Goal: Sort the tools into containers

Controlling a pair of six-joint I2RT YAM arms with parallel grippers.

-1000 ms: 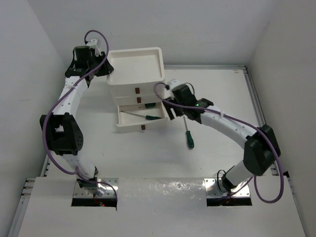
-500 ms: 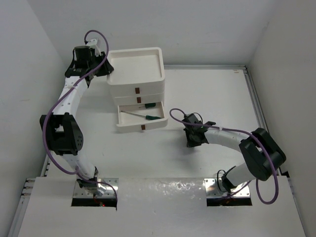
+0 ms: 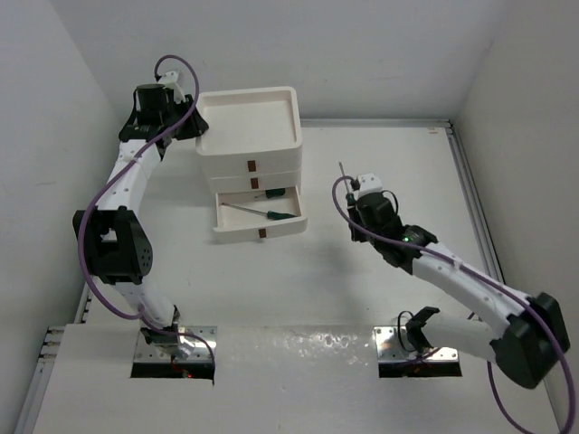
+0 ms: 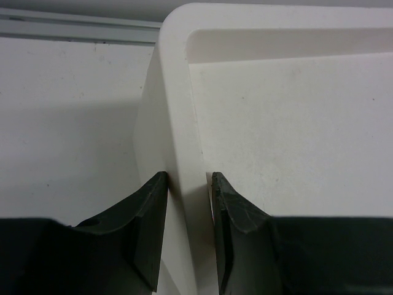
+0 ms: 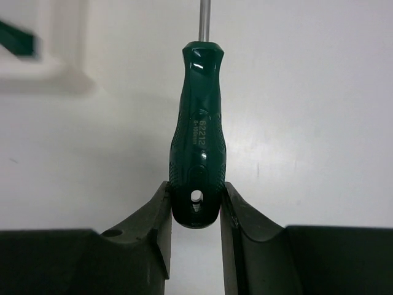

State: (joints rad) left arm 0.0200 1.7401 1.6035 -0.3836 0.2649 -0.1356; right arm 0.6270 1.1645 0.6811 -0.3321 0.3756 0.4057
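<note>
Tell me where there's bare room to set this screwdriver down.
The top tray is bare. The table is open right of the drawer unit and in front of the open drawer. That drawer already holds a screwdriver.

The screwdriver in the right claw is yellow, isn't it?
Not yellow. The screwdriver in the right claw is dark green, with a thin metal shaft. The right wrist view shows it, pinched at the end of its handle.
</note>
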